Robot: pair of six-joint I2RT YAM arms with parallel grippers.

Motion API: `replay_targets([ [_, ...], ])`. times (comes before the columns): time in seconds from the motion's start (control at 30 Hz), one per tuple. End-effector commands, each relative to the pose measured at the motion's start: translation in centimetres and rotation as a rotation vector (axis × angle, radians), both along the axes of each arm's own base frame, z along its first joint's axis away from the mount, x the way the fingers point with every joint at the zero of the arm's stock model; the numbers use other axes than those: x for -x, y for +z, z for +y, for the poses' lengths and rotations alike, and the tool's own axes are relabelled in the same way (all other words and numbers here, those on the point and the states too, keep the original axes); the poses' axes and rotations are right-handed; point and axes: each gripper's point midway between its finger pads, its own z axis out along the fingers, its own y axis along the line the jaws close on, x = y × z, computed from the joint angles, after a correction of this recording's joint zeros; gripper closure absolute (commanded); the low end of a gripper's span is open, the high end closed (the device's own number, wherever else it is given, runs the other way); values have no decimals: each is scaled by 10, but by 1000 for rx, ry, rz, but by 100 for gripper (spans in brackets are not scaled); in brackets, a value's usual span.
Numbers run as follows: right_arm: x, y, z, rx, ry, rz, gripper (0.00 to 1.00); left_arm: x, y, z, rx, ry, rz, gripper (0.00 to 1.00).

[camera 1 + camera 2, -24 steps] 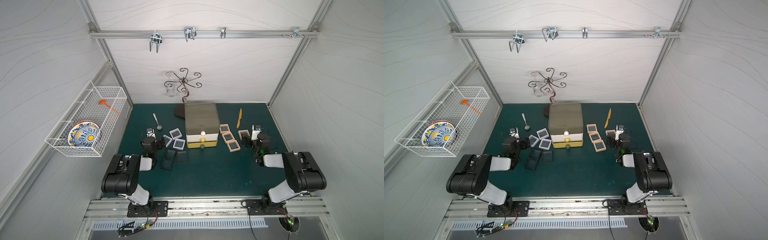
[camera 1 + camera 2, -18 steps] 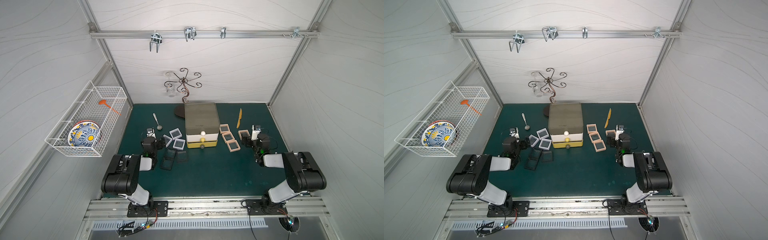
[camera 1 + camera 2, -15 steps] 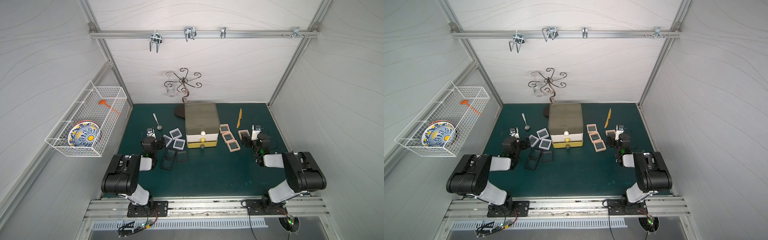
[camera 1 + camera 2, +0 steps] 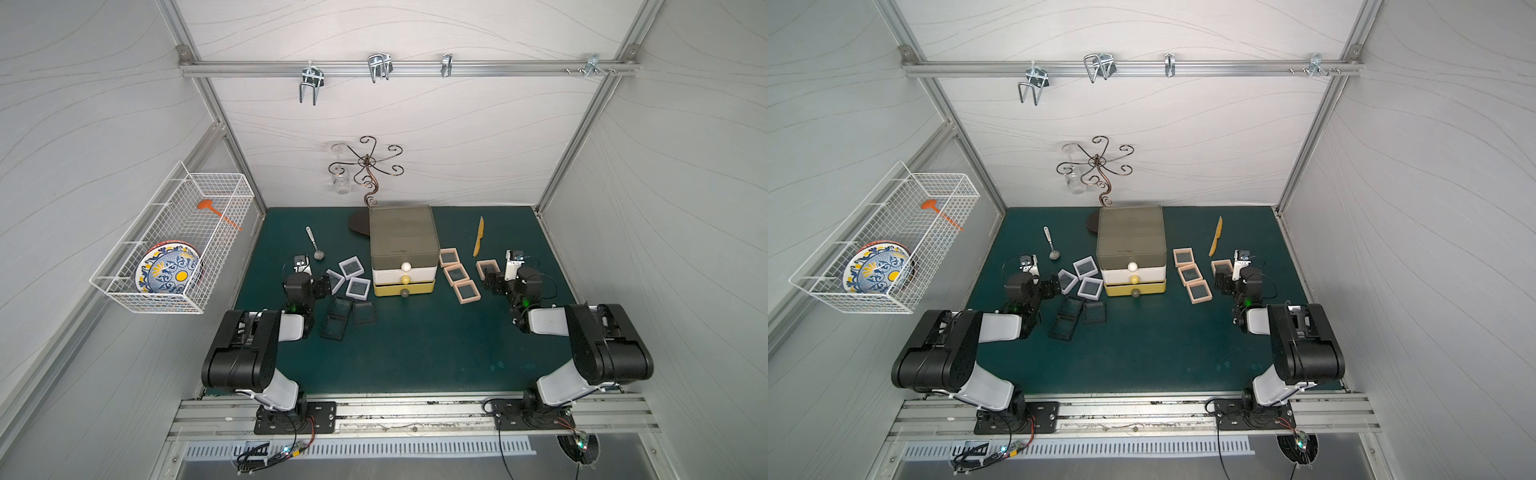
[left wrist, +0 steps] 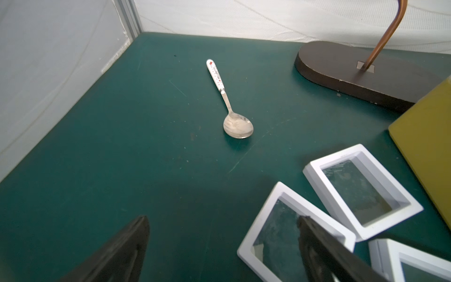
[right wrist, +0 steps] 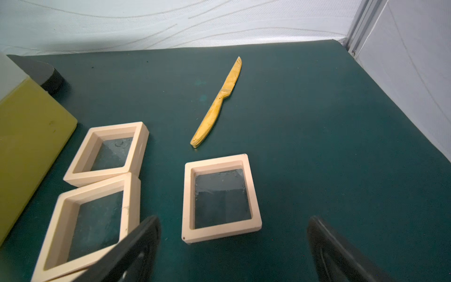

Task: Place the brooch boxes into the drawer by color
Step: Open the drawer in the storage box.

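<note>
We see nothing shifted since the frames a moment ago: both arms and every box lie as they did. The wire basket [image 4: 166,305] on the left wall holds a patterned plate [image 4: 168,274] and an orange utensil [image 4: 216,212]. The drawer [image 4: 403,241] at mid-table has all three tiers pushed in, so we cannot see inside.

The left gripper [image 4: 323,286] hovers with jaws spread wide and empty, just beside the nearest of three white brooch boxes [image 4: 334,279]. The black brooch boxes [image 4: 340,307] lie close by, toward the rail.

Right of the drawer, three peach brooch boxes [image 4: 456,273] sit in a row. A fourth peach brooch box [image 4: 487,266] lies just ahead of the right gripper [image 4: 493,284], whose jaws gape wide, holding nothing.
</note>
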Motion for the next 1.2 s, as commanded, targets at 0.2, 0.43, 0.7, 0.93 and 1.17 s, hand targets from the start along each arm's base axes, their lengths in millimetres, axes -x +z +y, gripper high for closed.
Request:
replay_targets([
  [0.2,6,137,-1,-90,-141,66,1,-10,117,-23,335,34,-65,3],
  [0.43,65,155,102,-227,185,179,1,24,154,-92,75,-155,-56,8],
  [0.7,140,150,241,-496,567,360,1,66,175,-96,238,-201,-196,10],
  [0.93,131,137,294,-606,617,470,18,69,160,-97,232,-211,-149,9],
  [1.17,106,129,310,-649,549,477,35,69,157,-101,253,-232,-158,8],
])
